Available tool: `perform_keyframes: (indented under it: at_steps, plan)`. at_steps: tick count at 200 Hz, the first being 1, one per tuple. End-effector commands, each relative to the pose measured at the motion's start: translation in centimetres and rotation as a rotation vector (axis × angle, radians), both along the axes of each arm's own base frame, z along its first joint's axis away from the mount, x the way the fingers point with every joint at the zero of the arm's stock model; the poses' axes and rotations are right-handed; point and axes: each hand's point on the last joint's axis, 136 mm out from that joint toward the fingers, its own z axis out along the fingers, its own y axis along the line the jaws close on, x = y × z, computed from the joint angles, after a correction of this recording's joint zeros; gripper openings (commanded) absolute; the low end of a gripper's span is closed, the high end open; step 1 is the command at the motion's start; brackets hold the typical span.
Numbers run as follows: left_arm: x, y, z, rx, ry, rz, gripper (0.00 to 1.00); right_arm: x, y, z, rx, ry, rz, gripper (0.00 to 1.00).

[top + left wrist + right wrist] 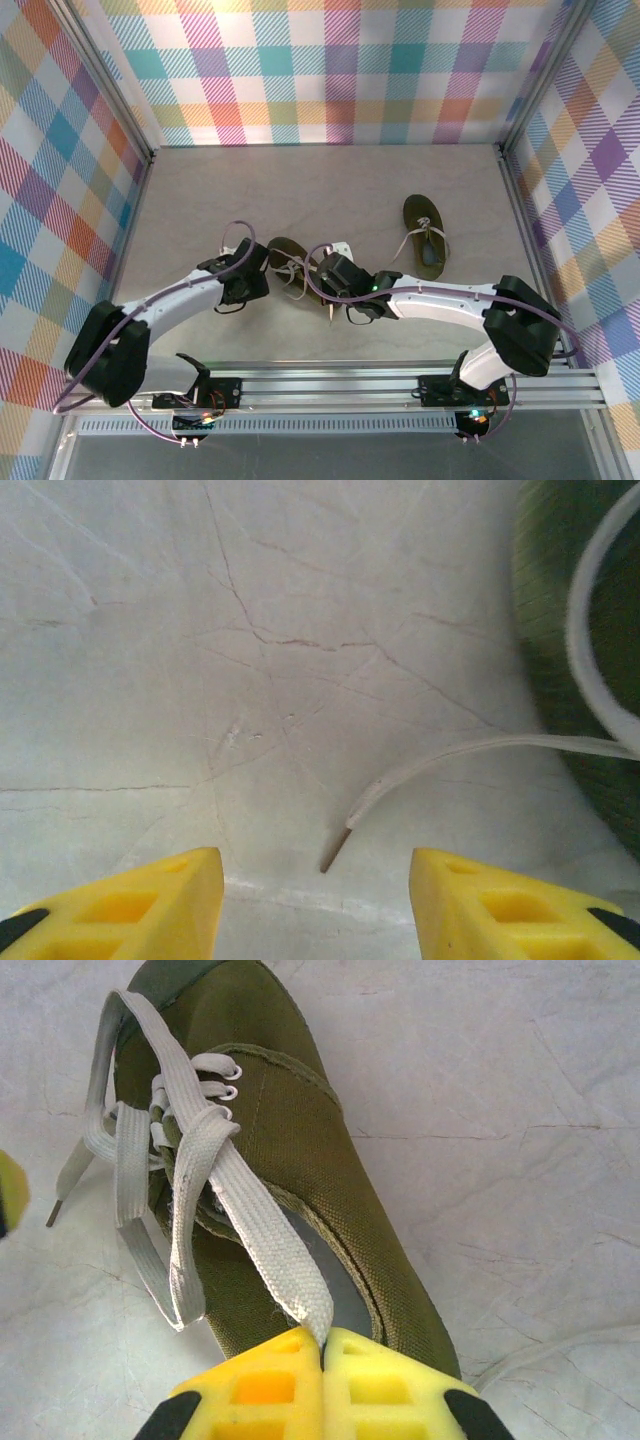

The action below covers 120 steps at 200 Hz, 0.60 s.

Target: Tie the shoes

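One shoe [287, 257] lies on the bench [330, 185] between our two claws. The other shoe [424, 235] sits well apart to the right, its laces loose. Our right claw [322, 1345] is clenched on a lace [262, 1240] pulled taut from the eyelets. Our left claw [315, 885] hangs released just above the bench, with a lace end [430, 760] lying between its fingers.

We judge the step in hand is gathering both ends before crossing them. To do it well, we should lower the left claw straight down and close just behind the stiff tip. The right side's pull should be gentle so the shoe does not slide. That end probably belongs to the same shoe, though the wrist view is too tight to be sure.
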Motion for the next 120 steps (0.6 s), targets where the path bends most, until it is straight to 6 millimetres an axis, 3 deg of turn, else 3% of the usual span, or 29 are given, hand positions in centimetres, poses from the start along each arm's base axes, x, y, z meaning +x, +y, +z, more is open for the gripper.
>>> perform_keyframes:
  at_steps: [1, 68, 97, 120]
  plan:
    - [2.0, -1.0, 0.6, -0.007, -0.031, -0.046, 0.55, 0.2, 0.0, 1.2, 0.019, -0.014, 0.008, 0.0]
    - [3.8, -2.7, -2.1, -0.002, 0.024, -0.085, 0.58, 0.1, -0.3, 1.4, 0.034, -0.009, 0.011, 0.0]
    - [4.0, -2.5, -2.8, 0.015, 0.032, -0.066, 0.32, 0.3, -0.5, 2.3, 0.036, -0.029, 0.013, 0.0]
    - [4.5, -1.9, -1.6, 0.034, -0.006, -0.035, 0.15, 0.8, -1.6, 2.9, -0.017, -0.053, -0.015, 0.0]
